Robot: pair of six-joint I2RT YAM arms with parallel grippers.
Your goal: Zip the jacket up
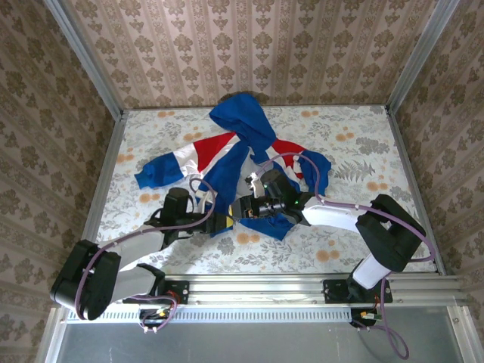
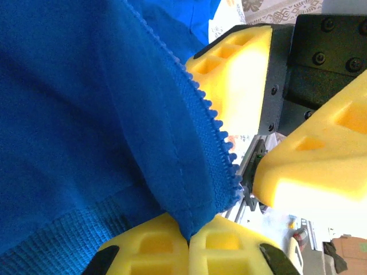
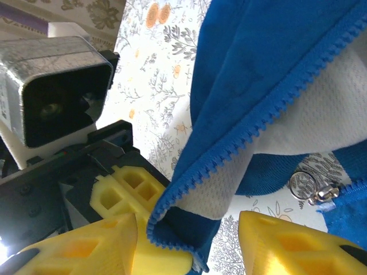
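The table (image 1: 363,249) is viewed steeply from above and behind its near edge, facing its far edge. The wrist views are taken at very close range past the left gripper (image 2: 188,243) and right gripper (image 3: 195,246), faced toward each other; the zipper teeth (image 2: 212,120) of the jacket (image 2: 69,114) are shared by both.

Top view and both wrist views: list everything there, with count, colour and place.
jacket: one, blue with red and white bands, lying mid-table, unzipped.
zip pull: one, silver, on a blue zipper edge beside the right gripper.
table: one, pale floral cover, under the jacket.
walls: three, beige patterned, around the table.
frame rail: one, silver, along the near edge.
left gripper: one, yellow pads, shut on the jacket's toothed edge.
right gripper: one, yellow pads, open around a toothed jacket edge.
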